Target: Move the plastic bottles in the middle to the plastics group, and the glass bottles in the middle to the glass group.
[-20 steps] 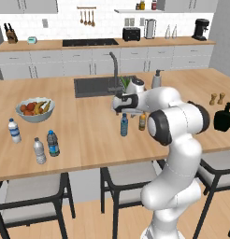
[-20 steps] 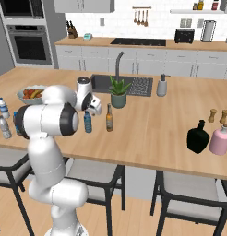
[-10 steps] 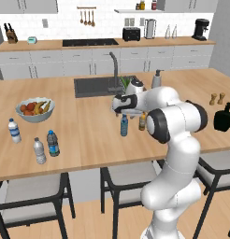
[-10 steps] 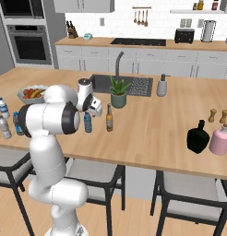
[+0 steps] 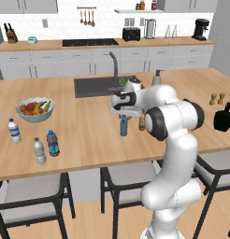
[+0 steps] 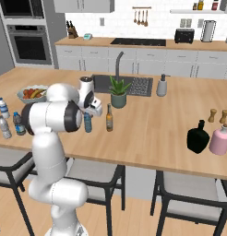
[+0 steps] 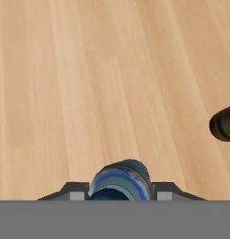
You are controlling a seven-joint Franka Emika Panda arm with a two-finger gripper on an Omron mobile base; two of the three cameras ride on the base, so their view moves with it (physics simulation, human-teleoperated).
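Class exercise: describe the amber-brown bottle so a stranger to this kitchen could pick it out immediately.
Start at the sink in the wooden island and find the potted plant beside it. Just in front stands the amber-brown bottle. Unlike the pale blue bottle next to it, it has a nearly black top.

Four water bottles (image 5: 123, 126), amber bottle (image 6: 109, 118), black bottle (image 6: 197, 137), seemingly two shakers (image 6: 217, 115)

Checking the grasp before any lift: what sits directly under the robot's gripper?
The slim translucent pale blue plastic bottle stands upright on the wooden counter under the gripper, its cap between the fingertips. They touch it on both sides.
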